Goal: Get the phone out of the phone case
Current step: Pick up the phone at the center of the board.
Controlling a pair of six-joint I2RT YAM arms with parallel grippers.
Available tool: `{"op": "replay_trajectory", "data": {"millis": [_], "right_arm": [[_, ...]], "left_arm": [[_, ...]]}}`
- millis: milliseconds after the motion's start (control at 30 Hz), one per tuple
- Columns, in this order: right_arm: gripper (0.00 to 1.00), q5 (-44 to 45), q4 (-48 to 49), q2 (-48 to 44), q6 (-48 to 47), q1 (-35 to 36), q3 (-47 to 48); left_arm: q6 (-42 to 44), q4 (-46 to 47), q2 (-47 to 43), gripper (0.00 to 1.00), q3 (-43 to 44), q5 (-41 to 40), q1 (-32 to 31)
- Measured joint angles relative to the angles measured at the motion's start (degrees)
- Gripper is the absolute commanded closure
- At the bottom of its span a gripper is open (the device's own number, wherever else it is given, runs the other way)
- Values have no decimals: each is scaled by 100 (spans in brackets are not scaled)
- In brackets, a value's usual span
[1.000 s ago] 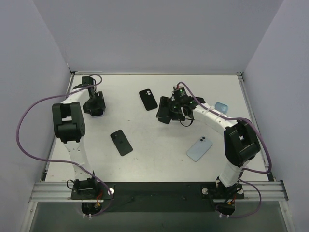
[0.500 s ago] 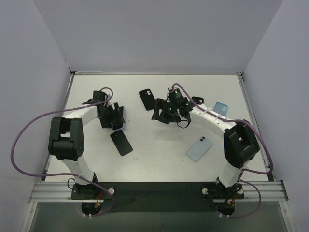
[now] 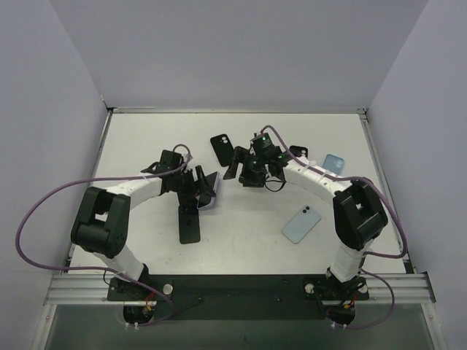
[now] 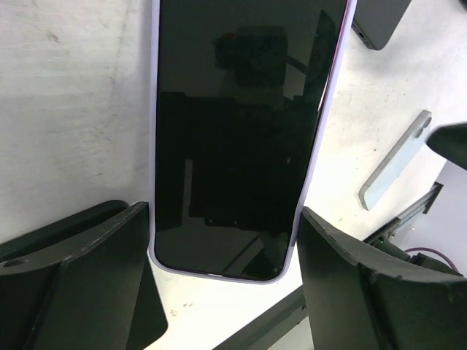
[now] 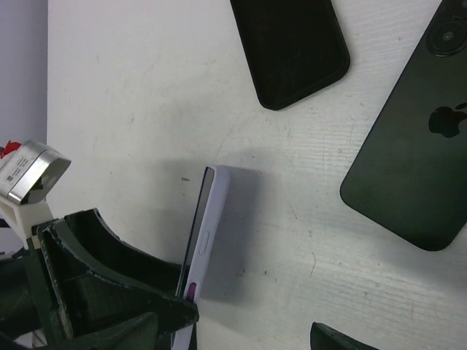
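Left gripper (image 4: pixel 221 227) pinches the phone (image 4: pixel 244 109) on edge, just left of the table's (image 3: pixel 146 138) middle — the right gripper (image 3: pixel 239 169), jaws spread, empty, should catch the case (image 5: pixel 211 219) rim and peel gently.

I am finding just one sign I can make out: through my right wrist camera I am seeing the bitten-apple logo (image 5: pixel 446 120) on the back of the dark phone (image 5: pixel 406 175) lying on the tabletop (image 5: pixel 146 87). At the left edge of that same view, a small white label (image 5: pixel 16 175) is sitting on a silver block (image 5: pixel 42 169), and it is carrying fine dark print that I am failing to read. Through my left wrist camera, the black screen of the lilac-cased phone (image 4: pixel 244 131) is showing only reflections, not characters. From the overhead view, everything is showing too small for me to read.
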Motion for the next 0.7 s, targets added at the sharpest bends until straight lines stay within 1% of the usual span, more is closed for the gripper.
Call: {"op": "replay_trajectory", "data": {"millis": [200,300,333,367,400,467,500,533,600,633,700], "right_arm": [[23,-188,85,614,308,35,295],[36,-243,98,931,402,74,474],[44,-256,105,1001,422,87,520],[47,-286,107,1095,452,114,592],[53,-308,114,1156,450,125,634],[62,-380,131,1279,503,155,743],[69,-413,136,1344,527,179,807],[73,-446,168,1401,540,199,859],[85,-509,232,1469,568,232,920],[100,-535,247,1475,581,251,922],[100,-675,337,1475,737,262,927]], "left_arm": [[-258,247,-162,67,-258,149,-164],[-348,291,-302,67,-308,188,-254],[-367,308,-345,67,-310,205,-278],[-382,337,-385,67,-310,216,-291],[-393,367,-420,67,-313,229,-304],[-431,391,-496,67,-317,245,-330],[-444,391,-525,67,-317,251,-341],[-463,391,-564,67,-319,251,-354],[-485,396,-610,67,-326,254,-378],[-485,398,-632,64,-332,269,-398],[-511,382,-647,53,-361,271,-420]]}}
